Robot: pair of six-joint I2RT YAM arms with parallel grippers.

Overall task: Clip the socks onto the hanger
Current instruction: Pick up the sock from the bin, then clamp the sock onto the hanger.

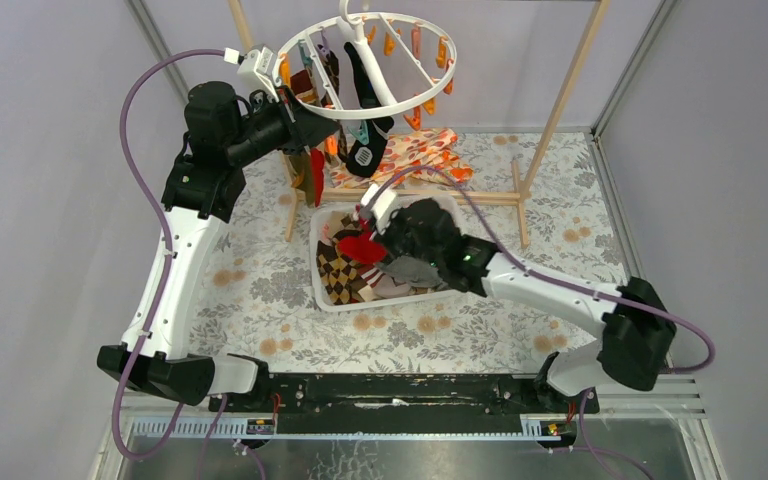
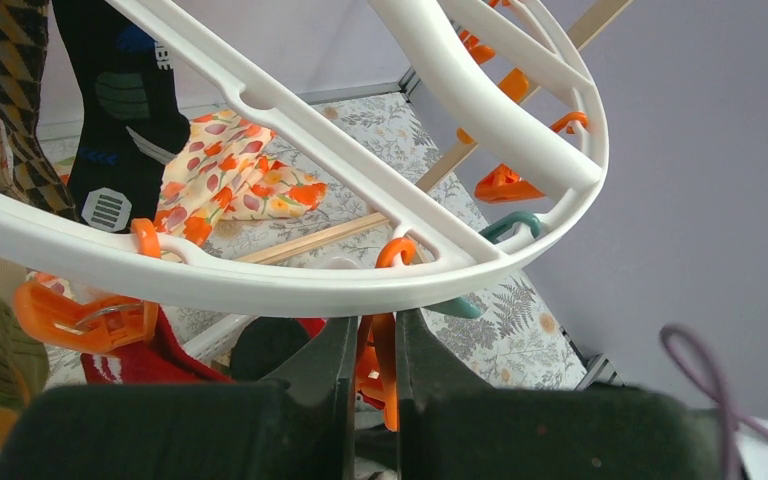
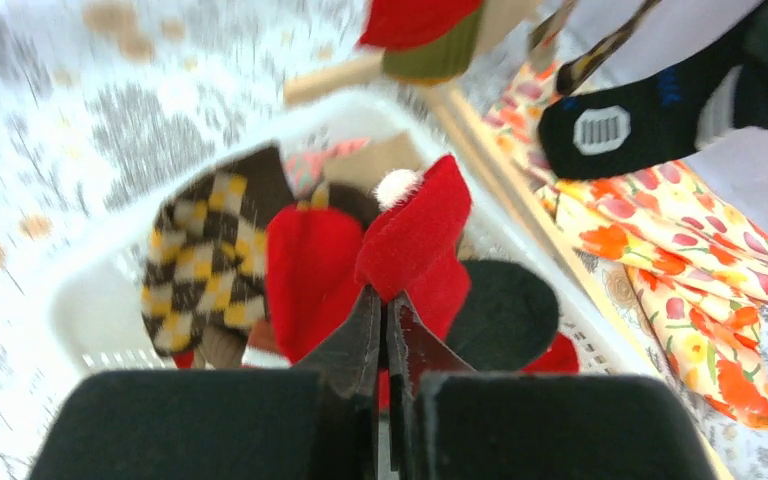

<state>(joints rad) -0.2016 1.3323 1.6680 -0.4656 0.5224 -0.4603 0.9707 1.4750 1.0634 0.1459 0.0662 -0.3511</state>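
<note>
The white ring hanger (image 1: 380, 60) hangs at the back, with a black sock (image 1: 363, 150) and argyle sock clipped to it. My left gripper (image 2: 377, 325) is under its rim (image 2: 260, 285), shut on an orange clip (image 2: 382, 355). My right gripper (image 3: 385, 300) is shut on a red sock (image 3: 415, 235) and holds it over the white basket (image 1: 332, 300), which holds an argyle sock (image 3: 205, 250), black and other socks. In the top view the red sock (image 1: 360, 246) is at the right gripper's tip.
The pale wooden pole frame (image 1: 560, 100) stands around the hanger. An orange floral cloth (image 1: 415, 150) lies under it, also in the right wrist view (image 3: 700, 260). Several orange and teal clips (image 2: 505, 185) hang from the ring.
</note>
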